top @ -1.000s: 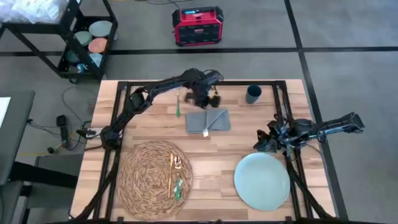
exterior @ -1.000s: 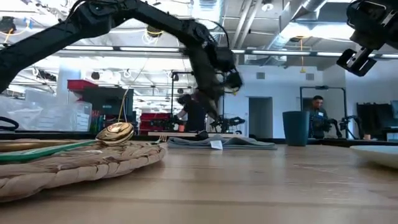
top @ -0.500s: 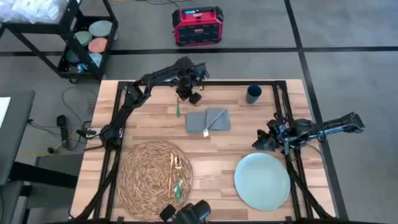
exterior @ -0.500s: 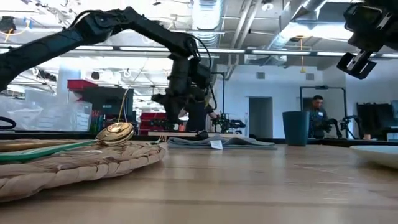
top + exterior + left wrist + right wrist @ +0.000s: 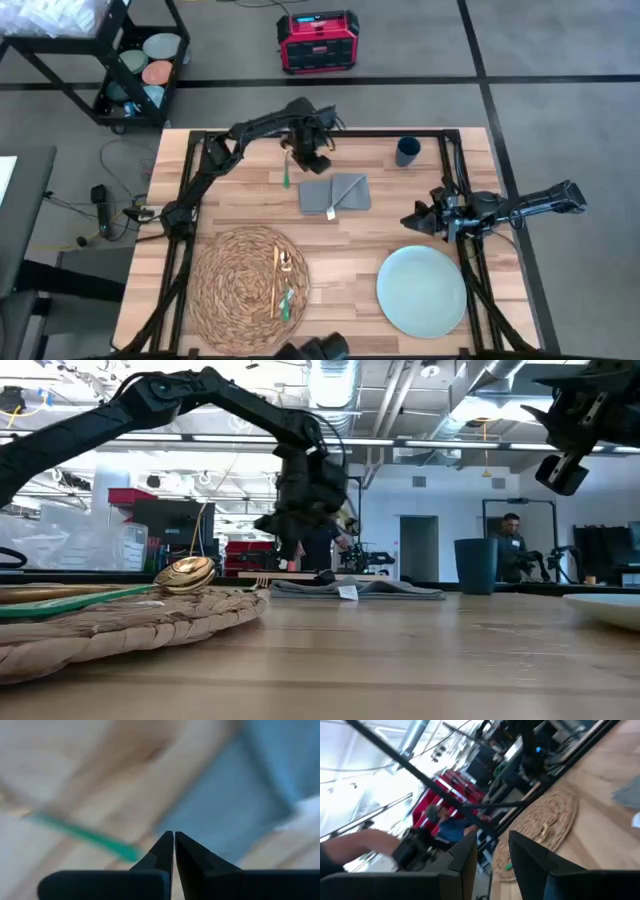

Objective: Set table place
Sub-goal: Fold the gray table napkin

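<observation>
My left gripper point(image 5: 312, 160) hovers shut over the table's far middle, between a green-handled piece of cutlery point(image 5: 286, 174) and the grey napkin point(image 5: 335, 192), both flat on the wood. In its wrist view the fingertips point(image 5: 174, 836) meet above the green handle point(image 5: 85, 836) and the napkin point(image 5: 235, 805). The straw placemat point(image 5: 248, 288) lies at near left with gold and green cutlery point(image 5: 281, 283) on it. The pale plate point(image 5: 422, 290) lies at near right. The teal cup point(image 5: 407, 151) stands at far right. My right gripper point(image 5: 415, 221) is open, raised above the plate's far side.
Black rails point(image 5: 460, 170) run along the table's sides and far edge. A dark object point(image 5: 318, 349) shows at the near edge. Beyond the table stand a red box point(image 5: 318, 41) and a black cart point(image 5: 130, 60). Bare wood lies between placemat and plate.
My left gripper has swung from over the napkin's far edge toward the table's left, and now hangs near the green-handled cutlery. The napkin, cutlery, plate and cup have stayed in place.
</observation>
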You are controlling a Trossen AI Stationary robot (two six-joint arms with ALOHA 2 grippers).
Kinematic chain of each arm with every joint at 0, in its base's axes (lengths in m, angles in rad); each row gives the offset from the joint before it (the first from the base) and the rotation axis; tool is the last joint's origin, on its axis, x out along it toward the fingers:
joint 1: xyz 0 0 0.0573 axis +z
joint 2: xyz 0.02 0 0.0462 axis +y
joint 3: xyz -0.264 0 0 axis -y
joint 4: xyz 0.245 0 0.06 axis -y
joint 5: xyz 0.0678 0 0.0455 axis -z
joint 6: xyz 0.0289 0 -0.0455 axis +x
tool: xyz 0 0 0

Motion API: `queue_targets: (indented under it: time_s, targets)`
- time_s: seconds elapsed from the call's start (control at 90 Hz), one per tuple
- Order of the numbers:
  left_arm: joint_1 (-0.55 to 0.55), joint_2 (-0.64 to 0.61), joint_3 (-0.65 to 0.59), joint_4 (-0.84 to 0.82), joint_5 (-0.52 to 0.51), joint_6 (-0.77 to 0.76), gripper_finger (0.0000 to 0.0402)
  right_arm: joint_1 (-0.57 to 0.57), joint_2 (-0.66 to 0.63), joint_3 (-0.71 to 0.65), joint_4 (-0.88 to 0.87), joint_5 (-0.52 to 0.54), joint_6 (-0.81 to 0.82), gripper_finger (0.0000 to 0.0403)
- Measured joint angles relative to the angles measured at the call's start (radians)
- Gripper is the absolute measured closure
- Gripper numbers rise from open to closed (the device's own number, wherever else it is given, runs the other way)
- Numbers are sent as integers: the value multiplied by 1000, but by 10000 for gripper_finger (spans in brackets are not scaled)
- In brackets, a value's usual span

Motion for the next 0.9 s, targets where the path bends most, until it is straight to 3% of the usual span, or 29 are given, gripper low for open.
queue_targets:
  time_s: [0.144,0.278,0.433,0.556,0.644,0.7,0.744,0.9]
  targets:
    - [-38,1,0,139,116,-192,402,0,25,0,3,19,25,301]
    - [-51,20,-2,495,193,-565,401,1,56,0,3,19,58,301]
    - [-71,17,1,880,-33,-862,402,29,86,0,13,18,79,301]
    - [-90,17,0,893,-275,-1156,401,72,99,0,35,19,78,301]
    - [-116,17,0,933,-397,-1347,401,100,107,0,51,30,77,301]
    - [-132,36,5,971,-435,-1396,401,118,110,0,58,39,78,301]
    - [-136,43,3,961,-385,-1383,401,131,112,0,64,42,78,301]
    - [-113,52,0,727,-160,-1072,401,190,112,0,63,45,78,301]
